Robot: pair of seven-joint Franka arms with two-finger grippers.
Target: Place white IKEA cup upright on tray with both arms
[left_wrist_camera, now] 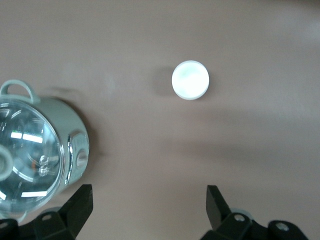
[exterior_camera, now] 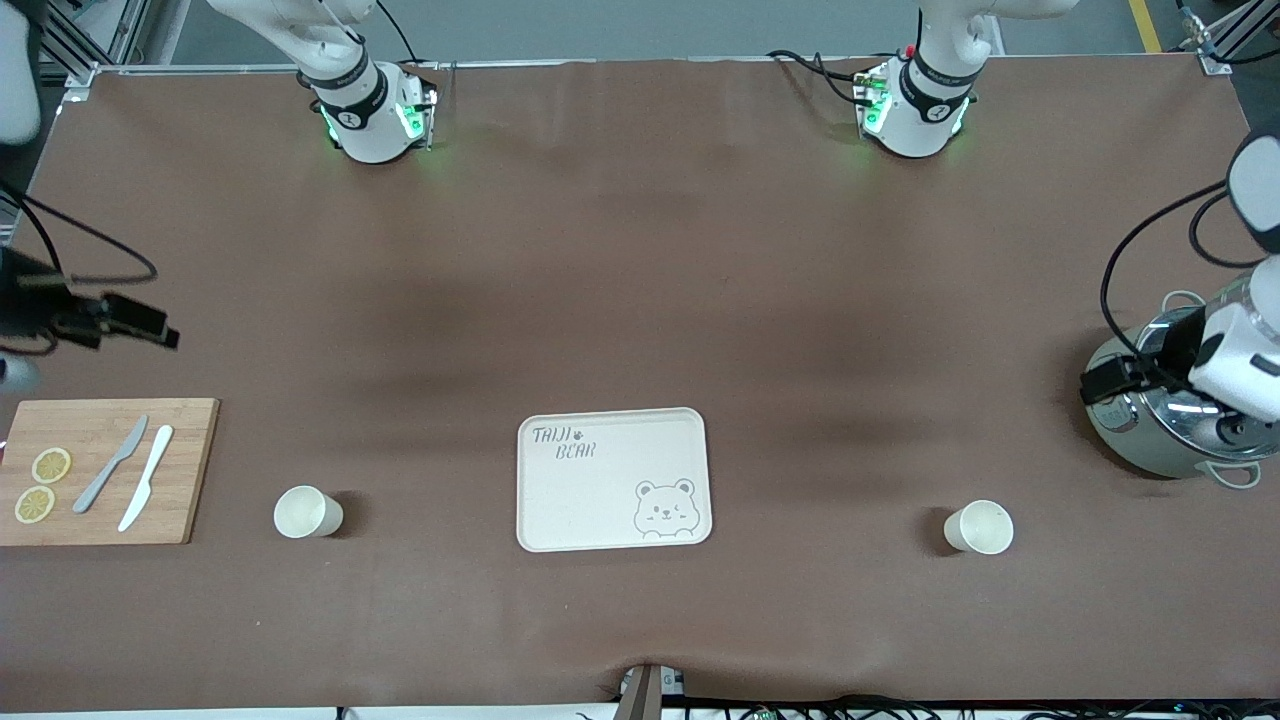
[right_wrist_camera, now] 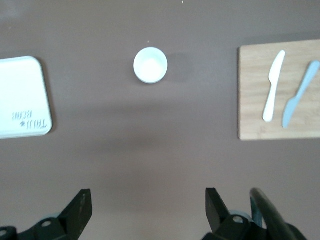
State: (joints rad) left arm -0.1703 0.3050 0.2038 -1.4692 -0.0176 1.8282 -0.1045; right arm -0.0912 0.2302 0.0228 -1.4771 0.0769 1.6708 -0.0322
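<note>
Two white cups flanking empty cream bear-print tray, one per arm; left gripper and right gripper spread wide, holding nothing.

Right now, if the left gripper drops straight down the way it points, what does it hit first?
Most likely bare table. The left gripper hangs with jaws open, facing down, between the pot and the cup. The pot lies close beside one jaw, so depth leaves some doubt.
</note>
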